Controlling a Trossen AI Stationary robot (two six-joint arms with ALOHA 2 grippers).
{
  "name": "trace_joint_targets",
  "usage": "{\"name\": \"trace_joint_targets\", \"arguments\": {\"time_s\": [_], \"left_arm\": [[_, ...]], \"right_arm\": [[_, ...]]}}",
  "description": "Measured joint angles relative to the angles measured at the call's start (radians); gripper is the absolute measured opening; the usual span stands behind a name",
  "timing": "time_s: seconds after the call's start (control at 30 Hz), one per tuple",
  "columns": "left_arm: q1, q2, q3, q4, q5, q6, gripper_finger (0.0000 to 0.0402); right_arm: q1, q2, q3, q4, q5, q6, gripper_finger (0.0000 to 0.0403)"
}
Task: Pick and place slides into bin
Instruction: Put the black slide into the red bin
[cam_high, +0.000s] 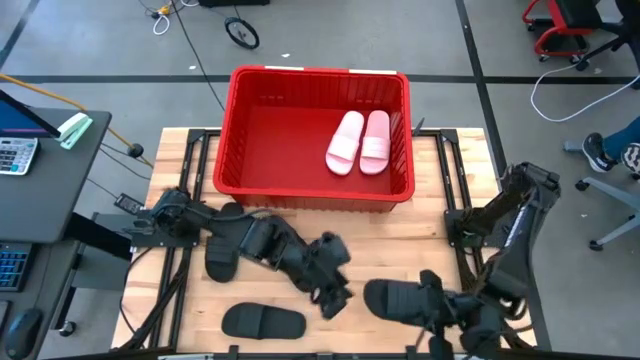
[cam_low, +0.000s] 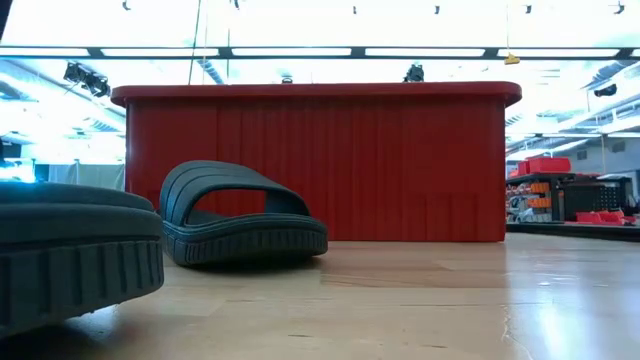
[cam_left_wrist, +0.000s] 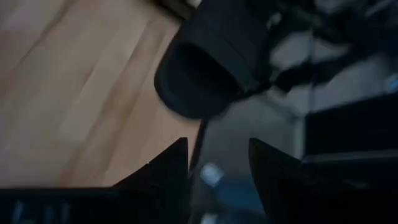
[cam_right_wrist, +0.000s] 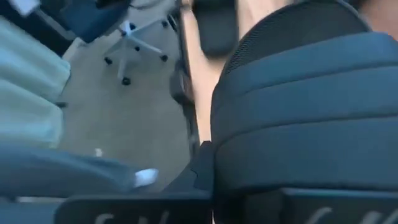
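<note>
Ribbed red plastic bin (cam_high: 240, 130) holds two smooth pink slides (cam_high: 358, 141)

Two dark, matte, jointed arms, each tool (cam_left_wrist: 217, 171) ending in black wedge-shaped fingers.

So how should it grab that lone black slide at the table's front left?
Probably from straight above, pinching across its narrow width at the wide strap: the black slide lies flat and alone on the table, both long edges free.
</note>
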Motion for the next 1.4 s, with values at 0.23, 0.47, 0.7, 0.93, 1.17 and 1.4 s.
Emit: {"name": "trace_joint_targets", "arguments": {"time_s": [0.23,0.47,0.7,0.93,1.17,1.4], "left_arm": [[0.089,0.002,0.001,0.330,0.111,0.002,0.0207],[0.158,0.003,0.001,0.410,0.121,-0.042,0.0232],[0.215,0.008,0.002,0.417,0.106,-0.024,0.0226],[0.232,0.014,0.001,0.398,0.104,-0.020,0.0224],[0.253,0.014,0.000,0.368,0.088,-0.004,0.0215],[0.289,0.014,0.000,0.374,0.065,0.096,0.0213]], "right_arm": [[-0.061,-0.001,0.282,-0.387,0.153,-0.333,0.0009],[-0.167,-0.002,0.415,-0.596,0.154,-0.573,0.0008],[-0.243,-0.002,0.439,-0.662,0.145,-0.704,0.0007],[-0.252,-0.025,0.436,-0.819,0.160,-0.597,0.0008],[-0.246,-0.099,0.432,-0.831,0.175,-0.515,0.0007],[-0.246,-0.146,0.432,-0.831,0.175,-0.489,0.0007]]}}
